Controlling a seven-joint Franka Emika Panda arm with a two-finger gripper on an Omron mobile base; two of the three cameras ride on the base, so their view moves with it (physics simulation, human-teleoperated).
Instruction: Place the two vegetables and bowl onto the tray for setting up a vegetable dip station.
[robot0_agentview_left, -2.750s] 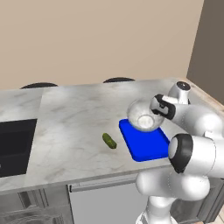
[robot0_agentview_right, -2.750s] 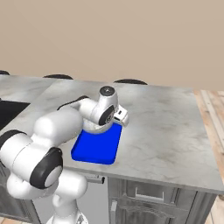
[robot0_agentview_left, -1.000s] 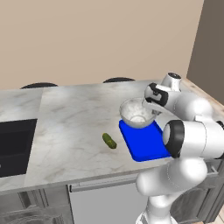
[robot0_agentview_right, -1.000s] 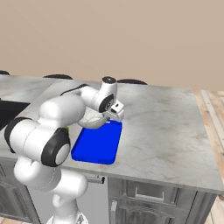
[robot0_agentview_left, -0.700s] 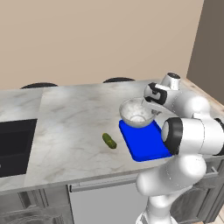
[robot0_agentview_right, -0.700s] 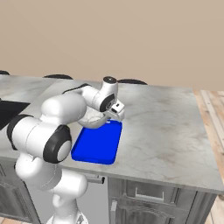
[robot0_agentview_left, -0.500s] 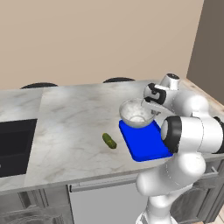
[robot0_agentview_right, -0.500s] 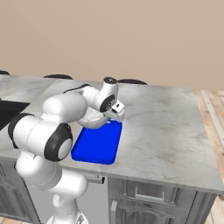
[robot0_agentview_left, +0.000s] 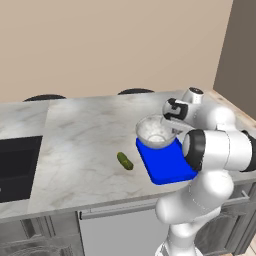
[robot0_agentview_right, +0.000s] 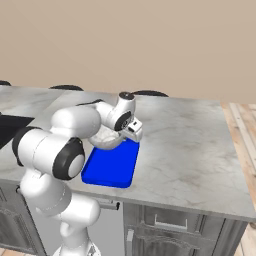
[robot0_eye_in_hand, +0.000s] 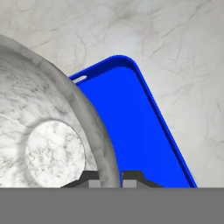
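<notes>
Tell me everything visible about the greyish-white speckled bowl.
The round, deep greyish-white speckled bowl has a thick grey rim, a marbled inside and a pale flat bottom, and it is empty. It looks like stone or ceramic. It sits roughly upright over the far end of the flat bright blue tray; whether it rests on the tray cannot be told. The gripper is shut on its rim, one finger inside and one outside.
</notes>
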